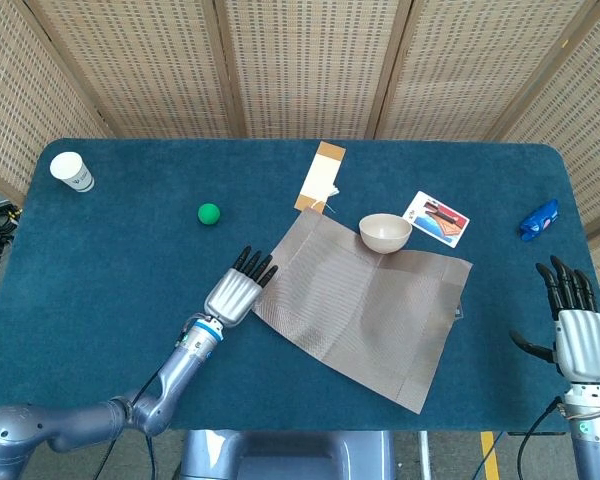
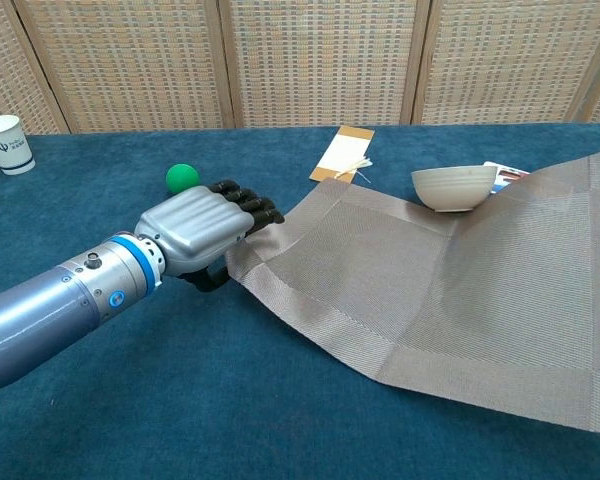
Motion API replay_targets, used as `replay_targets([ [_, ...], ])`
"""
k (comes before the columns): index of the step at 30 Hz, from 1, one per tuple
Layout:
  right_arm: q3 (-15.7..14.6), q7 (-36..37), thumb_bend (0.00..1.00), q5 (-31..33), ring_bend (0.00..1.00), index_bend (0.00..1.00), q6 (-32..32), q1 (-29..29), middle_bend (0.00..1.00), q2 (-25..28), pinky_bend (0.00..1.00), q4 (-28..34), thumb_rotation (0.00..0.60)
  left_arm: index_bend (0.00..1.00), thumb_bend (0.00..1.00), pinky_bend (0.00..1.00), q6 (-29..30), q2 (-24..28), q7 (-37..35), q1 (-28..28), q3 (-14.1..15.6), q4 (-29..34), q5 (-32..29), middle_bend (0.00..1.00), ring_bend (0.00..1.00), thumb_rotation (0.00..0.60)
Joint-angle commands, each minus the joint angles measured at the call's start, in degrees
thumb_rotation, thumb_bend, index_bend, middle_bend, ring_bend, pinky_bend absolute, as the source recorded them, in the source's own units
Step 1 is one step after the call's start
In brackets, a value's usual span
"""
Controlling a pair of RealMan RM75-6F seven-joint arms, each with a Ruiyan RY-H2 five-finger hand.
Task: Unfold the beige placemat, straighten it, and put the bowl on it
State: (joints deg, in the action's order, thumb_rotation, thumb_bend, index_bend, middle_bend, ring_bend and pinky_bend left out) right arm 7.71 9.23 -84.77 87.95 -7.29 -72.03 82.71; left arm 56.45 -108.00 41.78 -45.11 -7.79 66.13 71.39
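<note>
The table [image 1: 100, 260] carries a beige placemat [image 1: 365, 310] lying open but skewed, its corners pointing toward the edges rather than its sides running square. You judge the step as straightening, so turn the placemat until its long edge lines up with the near table edge.

Your left hand [image 1: 236, 290] is at the placemat's left corner, and the chest view shows that corner lifted against the fingers [image 2: 250, 205]. Whether the thumb has pinched the fabric, you cannot tell. Confirm a firm pinch before pulling, and drag low and slowly so the weave does not buckle.

Your right hand [image 1: 575, 330] hovers well off to the right, fingers spread, holding nothing. Consider pinning the far corner with it.

The bowl [image 1: 385, 232] sits touching the placemat's upper edge; watch it does not get dragged.
</note>
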Motion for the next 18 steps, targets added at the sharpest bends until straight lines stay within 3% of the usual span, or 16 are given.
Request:
replay_targets([
  [1,0.01,0.10,0.13,-0.07,0.00,0.10,0.01,0.01,0.00,0.04,0.00,0.08,0.600,0.09,0.49,0.00,0.10,-0.11,-0.66,0.01,0.11,0.00,0.24,0.00,0.00,0.600],
  [6,0.02,0.45,0.13,0.00,0.00,0.10,-0.22,0.04,0.00,0.20,0.00,0.24,0.600,0.15,0.49,0.00,0.20,-0.61,-1.00,-0.13,0.30,-0.77,0.53,0.00,0.00,0.600],
  [9,0.03,0.69,0.13,0.01,0.00,0.10,-0.36,0.03,0.00,0.26,0.00,0.30,0.600,0.19,0.54,0.00,0.90,-1.36,-1.33,-0.17,0.09,-1.61,0.80,0.00,0.00,0.600],
  [16,0.08,1.26,0.13,-0.06,0.00,0.10,-0.38,0.09,0.00,0.45,0.00,0.49,0.600,0.20,0.58,0.00,1.69,-2.44,-2.06,-0.26,0.18,-2.78,1.68,0.00,0.00,0.600],
  [18,0.11,1.37,0.13,-0.08,0.00,0.10,-0.29,0.14,0.00,0.52,0.00,0.57,0.600,0.26,0.57,0.00,1.95,-2.58,-2.36,-0.22,0.29,-3.00,2.02,0.00,0.00,0.600],
])
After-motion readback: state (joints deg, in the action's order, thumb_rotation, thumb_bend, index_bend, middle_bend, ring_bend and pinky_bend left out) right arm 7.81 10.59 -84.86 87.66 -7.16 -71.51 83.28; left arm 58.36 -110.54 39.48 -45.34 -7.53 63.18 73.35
